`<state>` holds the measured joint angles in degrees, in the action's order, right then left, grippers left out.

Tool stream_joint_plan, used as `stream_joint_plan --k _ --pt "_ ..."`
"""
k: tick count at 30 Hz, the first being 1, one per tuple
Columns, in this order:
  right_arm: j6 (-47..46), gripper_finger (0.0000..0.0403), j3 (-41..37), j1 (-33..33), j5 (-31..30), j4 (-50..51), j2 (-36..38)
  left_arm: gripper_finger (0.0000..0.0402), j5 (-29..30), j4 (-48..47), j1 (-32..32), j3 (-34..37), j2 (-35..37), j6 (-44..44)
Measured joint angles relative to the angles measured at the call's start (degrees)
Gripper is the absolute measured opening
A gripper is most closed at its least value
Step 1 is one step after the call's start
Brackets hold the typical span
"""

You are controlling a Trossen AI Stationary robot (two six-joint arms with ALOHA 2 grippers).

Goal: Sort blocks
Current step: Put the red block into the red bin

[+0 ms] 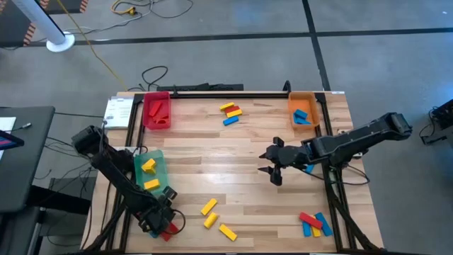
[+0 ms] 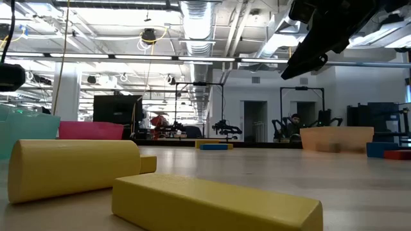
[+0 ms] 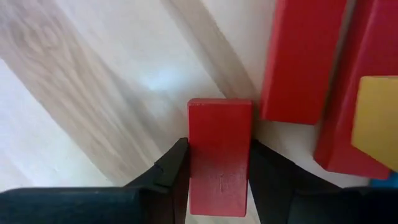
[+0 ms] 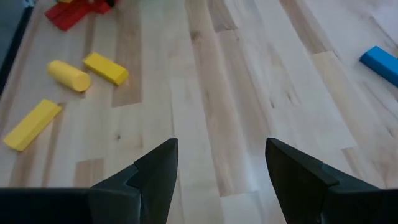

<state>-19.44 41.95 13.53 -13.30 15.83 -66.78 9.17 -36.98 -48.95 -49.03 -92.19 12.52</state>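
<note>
The left end effector (image 3: 217,171) sits low at the near-left corner of the worktop (image 1: 248,156), its two fingers pressed against the sides of a red block (image 3: 219,155) that lies flat on the wood, so the grasp looks made and the step in hand is the pick of this red piece. Just beside it lie more red blocks (image 3: 301,59) and a yellow one, close enough to be nudged (worth watching as the arm rises). The next move, I judge, calls for a straight lift clear of those neighbours, then a carry toward the far-left red tray (image 1: 156,112), which already holds red pieces; the green tray (image 1: 157,164) close by holds yellow ones. The right end effector (image 4: 221,171) hovers above the middle-right of the worktop with its fingers spread wide and nothing between them. Loose yellow blocks (image 1: 216,218) wait along the near edge, and a mixed cluster (image 1: 314,224) sits at the near right.
</note>
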Motion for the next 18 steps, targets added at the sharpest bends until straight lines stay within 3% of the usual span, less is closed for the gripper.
stream_joint_plan --k 3,11,14,18 --pt "0.8 0.0255 0.0 1.1 0.0 -1.1 0.0 0.0121 2.2 0.7 1.0 0.2 1.3 -0.8" --pt "4.5 0.0255 0.0 3.6 0.0 -7.5 0.0 0.0121 18.8 1.7 4.9 -5.0 8.2 -8.7" --pt "6.8 0.0255 0.0 4.3 0.0 -11.8 -0.7 0.0121 24.9 7.3 6.9 -6.7 11.5 -15.0" --pt "12.9 0.0255 0.0 5.4 0.0 -21.1 -3.3 0.0121 24.9 19.8 10.1 -7.1 15.4 -24.7"
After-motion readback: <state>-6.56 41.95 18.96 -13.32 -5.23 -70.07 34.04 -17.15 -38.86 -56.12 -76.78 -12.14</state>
